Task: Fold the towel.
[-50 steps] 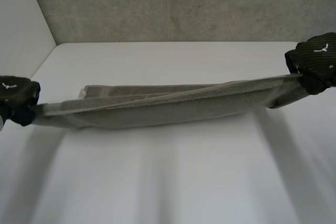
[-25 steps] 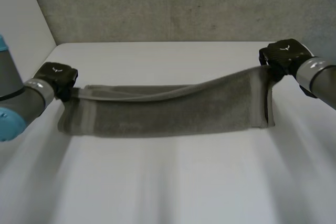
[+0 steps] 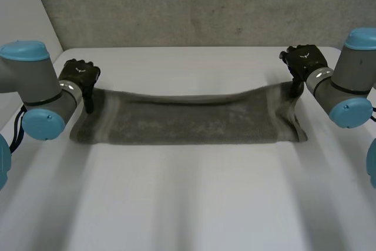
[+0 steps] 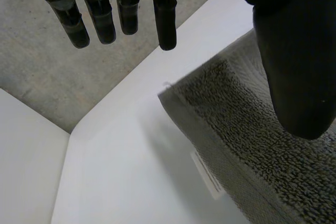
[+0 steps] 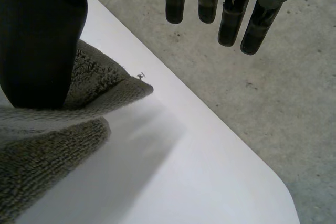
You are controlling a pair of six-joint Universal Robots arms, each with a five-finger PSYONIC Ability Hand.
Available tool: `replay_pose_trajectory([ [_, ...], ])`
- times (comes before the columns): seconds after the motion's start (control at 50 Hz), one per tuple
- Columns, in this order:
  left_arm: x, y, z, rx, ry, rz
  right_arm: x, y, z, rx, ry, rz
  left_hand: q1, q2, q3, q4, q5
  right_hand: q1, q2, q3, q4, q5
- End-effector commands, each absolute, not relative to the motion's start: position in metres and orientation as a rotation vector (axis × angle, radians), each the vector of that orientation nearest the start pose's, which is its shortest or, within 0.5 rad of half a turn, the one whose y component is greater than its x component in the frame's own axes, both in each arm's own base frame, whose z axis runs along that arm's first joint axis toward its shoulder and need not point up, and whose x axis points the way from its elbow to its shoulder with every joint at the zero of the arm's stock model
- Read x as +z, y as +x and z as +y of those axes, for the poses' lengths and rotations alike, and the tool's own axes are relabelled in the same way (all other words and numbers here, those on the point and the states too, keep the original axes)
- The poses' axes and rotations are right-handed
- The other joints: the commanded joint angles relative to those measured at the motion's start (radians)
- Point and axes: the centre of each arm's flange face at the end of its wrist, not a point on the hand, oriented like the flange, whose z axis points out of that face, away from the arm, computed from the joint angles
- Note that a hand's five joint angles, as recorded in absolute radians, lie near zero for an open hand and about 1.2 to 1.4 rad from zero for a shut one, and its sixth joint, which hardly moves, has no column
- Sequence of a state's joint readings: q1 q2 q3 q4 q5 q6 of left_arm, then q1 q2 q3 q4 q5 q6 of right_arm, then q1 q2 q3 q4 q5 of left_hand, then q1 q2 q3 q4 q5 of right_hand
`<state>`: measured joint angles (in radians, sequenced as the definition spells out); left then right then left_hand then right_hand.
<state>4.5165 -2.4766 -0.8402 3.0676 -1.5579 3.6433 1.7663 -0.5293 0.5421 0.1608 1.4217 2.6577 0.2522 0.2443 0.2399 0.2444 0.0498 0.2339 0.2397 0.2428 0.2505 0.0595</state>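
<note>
Both my hands are open, left hand (image 3: 79,74) at nine o'clock and right hand (image 3: 302,60) at three of the towel (image 3: 188,121) folded on the bench (image 3: 188,204). Its raised three o'clock corner may catch that hand and unfold.

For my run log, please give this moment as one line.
grey terry towel folded lengthwise on white table | left hand open at its far left corner | right hand open at its far right corner, corner slightly lifted

White table (image 3: 188,204), one towel (image 3: 188,123) on it
We see the grey-green towel lying as a long band across the table's far half, doubled over, its right end rumpled.
</note>
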Motion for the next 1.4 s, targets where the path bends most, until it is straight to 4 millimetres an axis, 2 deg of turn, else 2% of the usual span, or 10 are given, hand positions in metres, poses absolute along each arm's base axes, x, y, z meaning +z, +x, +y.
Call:
replay_pose_trajectory([
  [0.02,0.172,-0.219,-0.432,-1.808,0.786,2.188,0.177,0.241,-0.464,-2.116,-1.106,2.204,-0.074,-0.066,-0.062,-0.066,-0.046,-0.059,-0.065,-0.068,-0.076,-0.060],
  [0.22,0.187,-0.213,-0.420,-1.795,0.781,2.199,0.175,0.239,-0.456,-2.024,-1.239,2.190,-0.074,-0.066,-0.062,-0.066,-0.046,-0.059,-0.065,-0.068,-0.076,-0.060],
  [0.34,0.184,-0.211,-0.412,-1.766,0.785,2.224,0.159,0.238,-0.465,-2.009,-1.336,2.029,-0.068,-0.060,-0.056,-0.060,-0.040,-0.059,-0.065,-0.068,-0.076,-0.060],
  [0.48,0.177,-0.211,-0.406,-1.734,0.803,2.249,0.150,0.228,-0.483,-2.161,-1.620,1.916,-0.068,-0.060,-0.056,-0.060,-0.040,-0.059,-0.065,-0.068,-0.076,-0.060],
  [0.76,0.181,-0.212,-0.409,-1.755,0.800,2.235,0.156,0.229,-0.502,-2.446,-1.816,1.592,-0.062,-0.054,-0.050,-0.054,-0.034,-0.059,-0.065,-0.068,-0.076,-0.060],
  [0.92,0.180,-0.212,-0.407,-1.748,0.799,2.241,0.155,0.232,-0.500,-2.400,-1.682,1.559,-0.059,-0.051,-0.047,-0.051,-0.031,-0.059,-0.065,-0.068,-0.076,-0.060],
  [1.08,0.186,-0.212,-0.399,-1.745,0.799,2.252,0.188,0.223,-0.490,-2.172,-1.156,1.885,-0.050,-0.043,-0.038,-0.043,-0.023,-0.059,-0.065,-0.068,-0.076,-0.060],
  [1.12,0.191,-0.210,-0.393,-1.749,0.793,2.255,0.197,0.219,-0.475,-2.032,-0.984,2.052,-0.050,-0.043,-0.038,-0.043,-0.023,-0.059,-0.065,-0.068,-0.076,-0.060],
  [1.28,0.196,-0.205,-0.370,-1.732,0.795,2.286,0.186,0.214,-0.414,-1.645,-0.901,2.312,-0.050,-0.043,-0.038,-0.043,-0.023,-0.059,-0.065,-0.068,-0.076,-0.060],
  [1.4,0.193,-0.204,-0.354,-1.731,0.801,2.290,0.170,0.207,-0.385,-1.658,-0.885,2.329,-0.053,-0.045,-0.041,-0.046,-0.025,0.050,0.044,0.041,0.034,0.050],
])
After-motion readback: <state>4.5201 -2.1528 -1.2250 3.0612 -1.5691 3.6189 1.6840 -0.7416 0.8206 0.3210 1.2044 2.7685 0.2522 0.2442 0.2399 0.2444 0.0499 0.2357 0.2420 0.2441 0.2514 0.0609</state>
